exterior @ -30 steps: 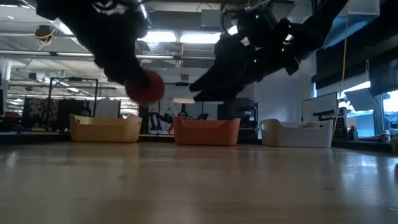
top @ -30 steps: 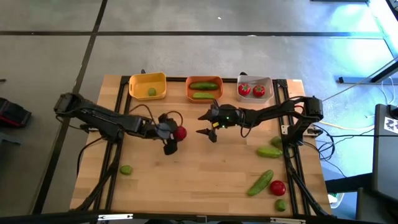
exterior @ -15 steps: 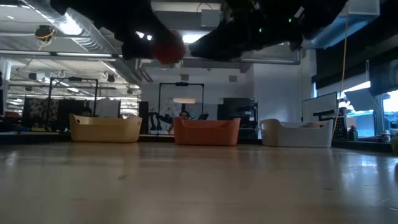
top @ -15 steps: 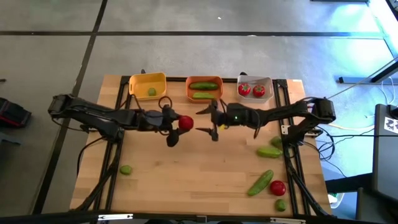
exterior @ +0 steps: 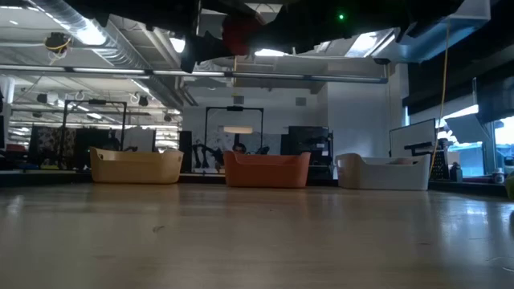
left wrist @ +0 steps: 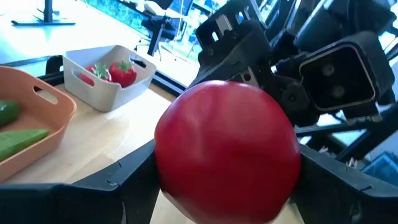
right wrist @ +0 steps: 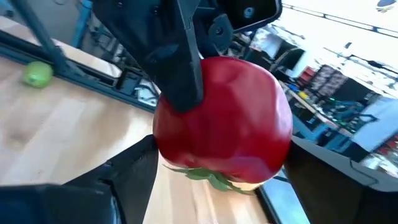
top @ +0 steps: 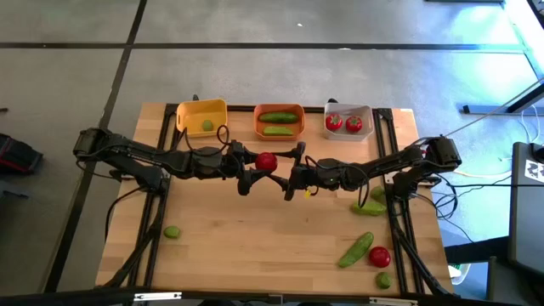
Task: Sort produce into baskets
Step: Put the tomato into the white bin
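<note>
Tomato (top: 266, 161) now mid-air just before orange basket (top: 279, 121), carried over by left gripper (top: 255, 167), fingers clamped on it. Right gripper (top: 293, 174) has closed in, fingers apart around same tomato. Handover looks imminent; white basket (top: 349, 110) likely destination.

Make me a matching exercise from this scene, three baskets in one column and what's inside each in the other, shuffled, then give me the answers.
Column one:
1. yellow basket
2. orange basket
3. white basket

Column two:
A. two tomatoes
B. one lime
C. two cucumbers

Right pairs: 1-B, 2-C, 3-A.
</note>
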Action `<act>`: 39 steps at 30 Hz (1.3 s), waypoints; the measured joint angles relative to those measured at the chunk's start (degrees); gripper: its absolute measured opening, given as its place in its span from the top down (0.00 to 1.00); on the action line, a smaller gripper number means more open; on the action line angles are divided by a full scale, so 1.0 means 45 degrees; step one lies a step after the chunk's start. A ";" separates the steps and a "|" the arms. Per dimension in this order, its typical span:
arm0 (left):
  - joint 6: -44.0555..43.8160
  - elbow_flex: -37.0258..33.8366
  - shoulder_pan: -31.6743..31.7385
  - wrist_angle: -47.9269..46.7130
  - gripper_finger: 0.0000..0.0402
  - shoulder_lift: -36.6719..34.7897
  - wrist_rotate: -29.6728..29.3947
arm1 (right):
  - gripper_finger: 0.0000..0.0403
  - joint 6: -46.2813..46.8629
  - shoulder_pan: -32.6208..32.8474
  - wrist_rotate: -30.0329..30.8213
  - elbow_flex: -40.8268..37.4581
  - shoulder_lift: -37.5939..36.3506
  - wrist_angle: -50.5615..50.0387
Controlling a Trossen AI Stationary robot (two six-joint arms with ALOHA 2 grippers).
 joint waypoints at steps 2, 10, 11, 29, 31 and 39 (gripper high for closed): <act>-0.0020 -0.0005 0.0002 0.0218 0.27 0.0008 -0.0031 | 0.21 -0.0040 0.0000 0.0179 0.0006 -0.0003 0.0111; -0.0036 0.0004 -0.0018 0.0512 0.27 -0.0021 0.0032 | 0.21 -0.0267 0.0073 0.0153 0.0102 0.0007 0.0888; -0.0020 0.0015 -0.0012 0.0538 0.27 -0.0020 0.0030 | 0.21 -0.0263 0.0073 0.0295 0.0127 0.0008 0.0889; -0.0398 0.0020 -0.0036 0.0302 0.21 0.0038 -0.0875 | 0.43 -0.0035 0.0049 0.0324 0.0186 0.0022 0.0350; -0.0581 0.0039 -0.0032 0.0307 0.20 0.0042 -0.0990 | 0.43 -0.0029 0.0048 0.0310 0.0209 0.0027 0.0350; -0.0268 0.0039 -0.0027 -0.0249 0.18 -0.0506 -0.1022 | 0.43 -0.0092 0.0049 0.0527 0.0272 0.0027 0.0078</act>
